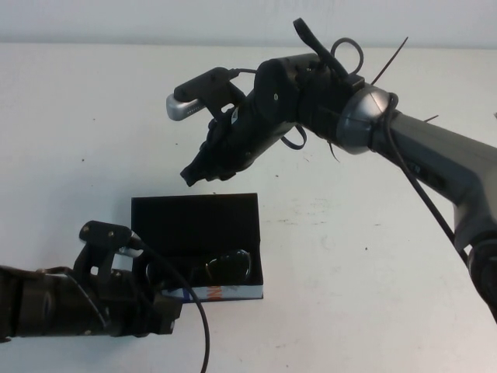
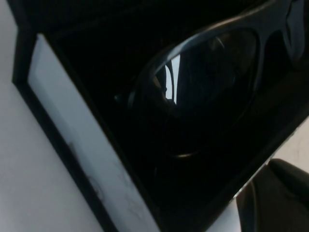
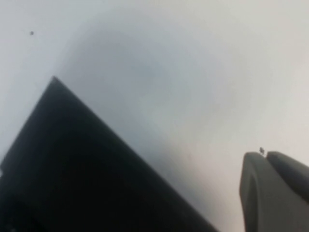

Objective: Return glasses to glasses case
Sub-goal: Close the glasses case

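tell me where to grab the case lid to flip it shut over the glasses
Probably take the open flap lid of the glasses case at its free far edge, coming from behind and above, where the right gripper hangs. The glasses lie inside, and the left gripper sits at the case's front corner, so the far edge is likely easiest.

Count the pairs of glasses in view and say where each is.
1: the glasses lie inside the open glasses case, beside the left gripper; the right gripper hovers above.
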Motion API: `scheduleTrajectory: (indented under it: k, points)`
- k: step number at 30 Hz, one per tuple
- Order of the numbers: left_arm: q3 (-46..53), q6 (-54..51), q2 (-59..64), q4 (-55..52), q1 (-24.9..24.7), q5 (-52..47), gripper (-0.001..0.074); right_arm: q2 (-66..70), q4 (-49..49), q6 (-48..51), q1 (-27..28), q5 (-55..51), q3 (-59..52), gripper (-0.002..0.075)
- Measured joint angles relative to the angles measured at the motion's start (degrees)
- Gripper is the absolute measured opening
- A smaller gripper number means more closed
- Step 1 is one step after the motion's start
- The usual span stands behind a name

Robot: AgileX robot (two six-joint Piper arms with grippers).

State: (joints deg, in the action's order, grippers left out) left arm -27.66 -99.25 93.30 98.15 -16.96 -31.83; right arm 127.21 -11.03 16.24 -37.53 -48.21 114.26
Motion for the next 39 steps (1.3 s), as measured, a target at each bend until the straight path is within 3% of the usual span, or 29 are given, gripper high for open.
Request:
scheduleTrajectory:
  k: [12, 29, 39]
  points:
    - [0.0, -2.1, 0.0, 0.1, 0.0, 1.0, -0.0001, 3.4, -2.3, 0.0, 0.2, 0.9, 0.0, -0.0011]
    - [-1.3, -2.8, 0.0, 0.1, 0.0, 1.5, -0.0001, 3.4, -4.2, 0.0, 0.2, -20.9, 9.3, -0.0011]
    - [-1.3, -3.0, 0.0, 0.1, 0.0, 1.5, -0.0001, 3.3, -8.9, -2.6, 0.2, -22.1, 9.7, -0.0012]
